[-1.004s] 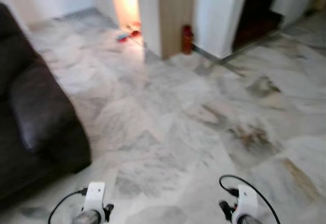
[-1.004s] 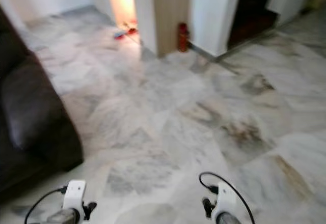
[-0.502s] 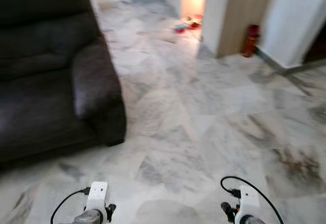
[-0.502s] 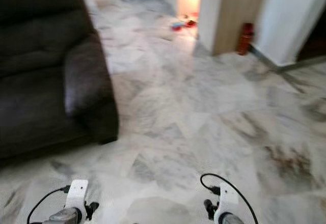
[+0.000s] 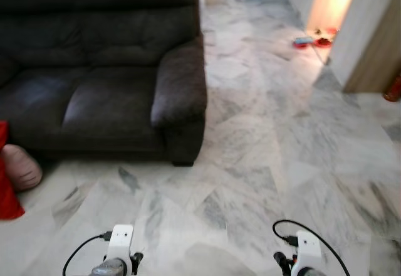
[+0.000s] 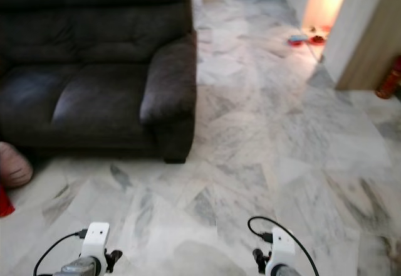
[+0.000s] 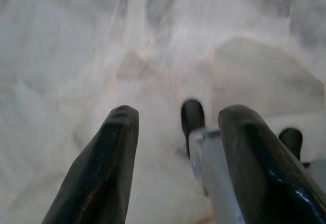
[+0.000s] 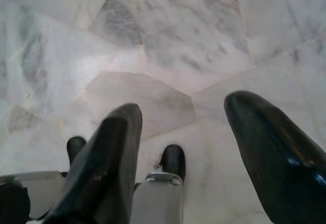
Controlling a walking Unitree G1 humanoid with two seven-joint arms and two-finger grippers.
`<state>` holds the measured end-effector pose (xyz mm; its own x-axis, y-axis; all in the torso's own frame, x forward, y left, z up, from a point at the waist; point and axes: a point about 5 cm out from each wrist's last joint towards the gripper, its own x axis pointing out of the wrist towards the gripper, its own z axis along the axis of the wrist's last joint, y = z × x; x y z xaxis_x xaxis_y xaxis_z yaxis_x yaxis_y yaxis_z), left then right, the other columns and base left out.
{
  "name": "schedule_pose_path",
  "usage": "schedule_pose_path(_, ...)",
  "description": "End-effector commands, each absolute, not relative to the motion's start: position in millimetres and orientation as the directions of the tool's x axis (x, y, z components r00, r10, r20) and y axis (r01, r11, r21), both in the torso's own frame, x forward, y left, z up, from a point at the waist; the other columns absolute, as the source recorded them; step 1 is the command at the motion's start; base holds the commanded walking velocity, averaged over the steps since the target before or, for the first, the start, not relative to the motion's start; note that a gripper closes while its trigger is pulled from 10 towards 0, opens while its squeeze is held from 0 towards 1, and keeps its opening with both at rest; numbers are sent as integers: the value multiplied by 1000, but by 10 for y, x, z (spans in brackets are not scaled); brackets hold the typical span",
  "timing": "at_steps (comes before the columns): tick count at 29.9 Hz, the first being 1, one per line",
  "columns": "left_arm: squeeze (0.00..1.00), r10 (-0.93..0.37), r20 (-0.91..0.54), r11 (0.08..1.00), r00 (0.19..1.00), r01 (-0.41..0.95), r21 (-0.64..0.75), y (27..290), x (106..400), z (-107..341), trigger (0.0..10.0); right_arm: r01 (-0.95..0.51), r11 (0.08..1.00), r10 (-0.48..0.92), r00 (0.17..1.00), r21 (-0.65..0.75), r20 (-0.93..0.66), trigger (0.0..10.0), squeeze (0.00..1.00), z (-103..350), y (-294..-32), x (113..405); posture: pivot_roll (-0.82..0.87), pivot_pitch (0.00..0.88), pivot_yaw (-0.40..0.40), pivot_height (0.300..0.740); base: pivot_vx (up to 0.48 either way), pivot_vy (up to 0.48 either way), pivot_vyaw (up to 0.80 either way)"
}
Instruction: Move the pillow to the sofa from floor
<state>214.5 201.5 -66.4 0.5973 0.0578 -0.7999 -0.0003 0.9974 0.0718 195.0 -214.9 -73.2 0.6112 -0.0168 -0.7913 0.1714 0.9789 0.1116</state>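
Observation:
A pinkish, rounded pillow (image 5: pixel 19 166) lies on the marble floor at the far left, against the front of the dark brown sofa (image 5: pixel 106 81), and is partly cut off by the picture's edge. The sofa stands at the upper left with bare seat cushions. Both arms hang low at the bottom of the eye views, the left wrist (image 5: pixel 118 251) and the right wrist (image 5: pixel 305 254) far from the pillow. My left gripper (image 7: pixel 178 132) is open over bare floor with nothing between its fingers. My right gripper (image 8: pixel 186 117) is open too, also over bare floor.
A red thing (image 5: pixel 6 194) lies beside the pillow at the left edge. A wooden-faced wall corner (image 5: pixel 369 50) stands at the right with a red bottle (image 6: pixel 388 83) at its foot. Small red and blue items (image 5: pixel 310 41) lie by a lit doorway. Marble floor (image 5: pixel 263 163) spreads ahead.
The camera has swung to the left: the sofa now shows across the upper left, and the pillow and red thing have come into view. Both arms hang as before.

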Motion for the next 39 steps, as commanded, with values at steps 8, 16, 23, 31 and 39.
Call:
schedule_pose_path(8,0,62,-816,996,575,21,90,2036,2085,-697,10000,189,976,-29,597,105,-802,10000,0,-766,-2144,1890,-81,50,2,740,0,0,0)
schedule_pose_path(16,0,61,-821,996,568,19,87,2035,2063,-710,10000,198,974,-32,595,108,-803,10000,0,-776,-2141,1871,-82,27,3,740,0,0,0)
schedule_pose_path(23,0,61,-823,995,565,27,92,2037,2063,-710,10000,199,975,-36,594,104,-804,10000,0,-777,-2142,1870,-80,31,3,740,0,0,0)
schedule_pose_path(31,0,63,-821,995,567,27,94,2038,2083,-699,10000,203,974,-40,601,105,-798,10000,0,-763,-2147,1894,-80,65,2,740,0,237,0)
schedule_pose_path(39,0,63,-820,995,569,26,94,2036,2094,-693,10000,207,973,-42,603,105,-797,10000,0,-757,-2149,1905,-81,72,2,740,0,280,0)
